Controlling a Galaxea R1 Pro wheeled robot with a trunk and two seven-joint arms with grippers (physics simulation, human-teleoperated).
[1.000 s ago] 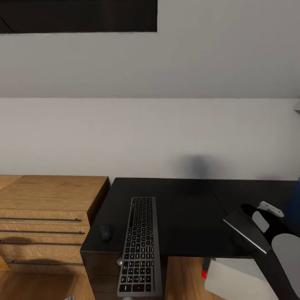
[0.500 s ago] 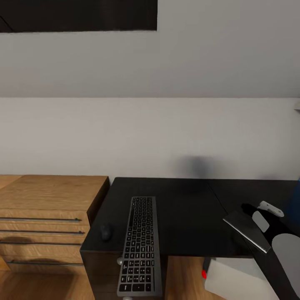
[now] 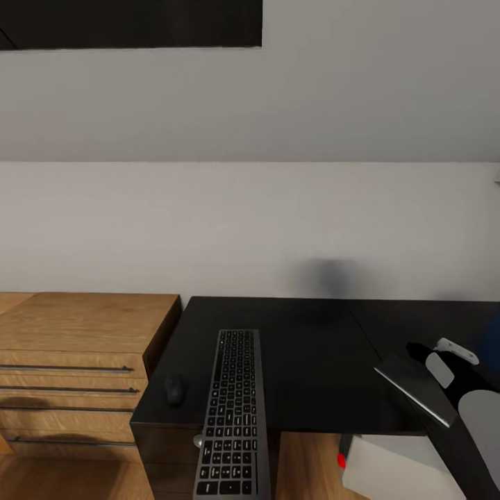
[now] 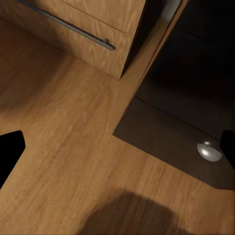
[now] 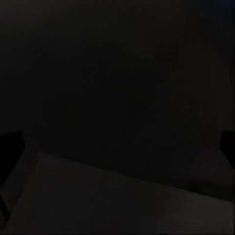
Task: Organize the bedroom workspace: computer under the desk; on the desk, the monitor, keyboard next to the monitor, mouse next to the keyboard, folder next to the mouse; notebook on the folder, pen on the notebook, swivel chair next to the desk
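The black desk (image 3: pixel 312 347) stands against the pale wall. The long keyboard (image 3: pixel 232 410) lies on it, with its near end hanging over the front edge. The small black mouse (image 3: pixel 175 390) sits just left of the keyboard. The grey notebook (image 3: pixel 410 389) with its pale edge is at the desk's front right. My right gripper (image 3: pixel 417 351) is open right over it, and the notebook (image 5: pixel 122 196) shows dimly between the fingers. The white computer (image 3: pixel 396 472) with its red light stands under the desk. My left gripper (image 4: pixel 117 152) is open over the wood floor. Monitor, pen and swivel chair are out of view.
A light wood chest of drawers (image 3: pixel 76 361) stands against the desk's left side, and the chest of drawers (image 4: pixel 88 24) also appears in the left wrist view. The desk's drawer unit has a silver knob (image 4: pixel 209 152) near my left gripper. A dark window (image 3: pixel 132 24) is set high in the sloped wall.
The whole picture has shifted slightly, so the camera moved. The right arm and notebook sit a touch further right in the view. Keyboard and mouse stay in place on the desk.
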